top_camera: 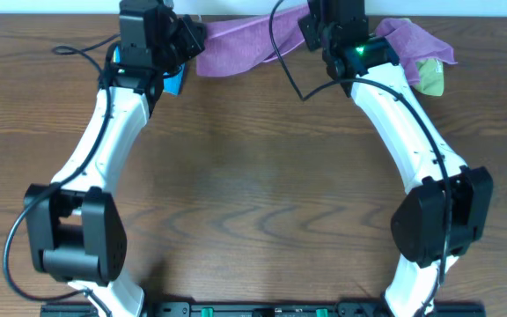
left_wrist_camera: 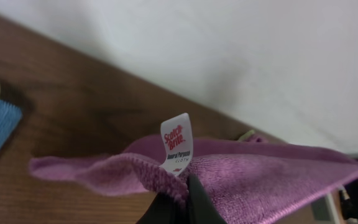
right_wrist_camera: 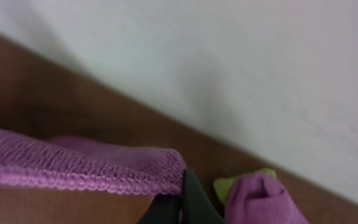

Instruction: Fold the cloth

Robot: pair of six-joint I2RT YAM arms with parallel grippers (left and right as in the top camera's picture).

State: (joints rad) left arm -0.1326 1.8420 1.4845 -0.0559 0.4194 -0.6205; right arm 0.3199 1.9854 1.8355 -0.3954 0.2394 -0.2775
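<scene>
cloth (top_camera: 236,46): strung between the 2 jaws, above the far counter (top_camera: 253,194)
left jaws: pinched on tag (left_wrist_camera: 176,144) corner
right jaws: seemingly clamped on other corner
step: hold corners level, taut; lower evenly

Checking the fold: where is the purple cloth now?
Overhead, the cloth stretches along the table's far edge, held between the left gripper and right gripper.

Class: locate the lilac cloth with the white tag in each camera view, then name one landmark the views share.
Overhead: the cloth spans the top centre.
Left wrist: across the lower half, white tag upright at centre.
Right wrist: lower left, hem running to centre.
Shared landmark: the wooden table meeting the white wall.
</scene>
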